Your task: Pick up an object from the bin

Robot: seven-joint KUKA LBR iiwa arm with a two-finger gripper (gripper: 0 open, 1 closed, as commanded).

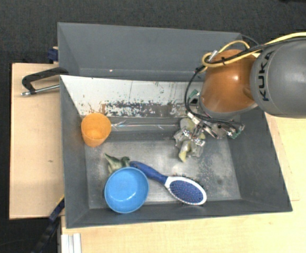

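Looking right of centre, we see our gripper point(189, 143) low in the bin point(227, 177); its grip we cannot tell.

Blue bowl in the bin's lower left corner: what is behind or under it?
At the upper-left rim of the blue bowl a dark green thing juts out; the blue brush handle ends at its upper-right rim. Whether either runs beneath it is covered.
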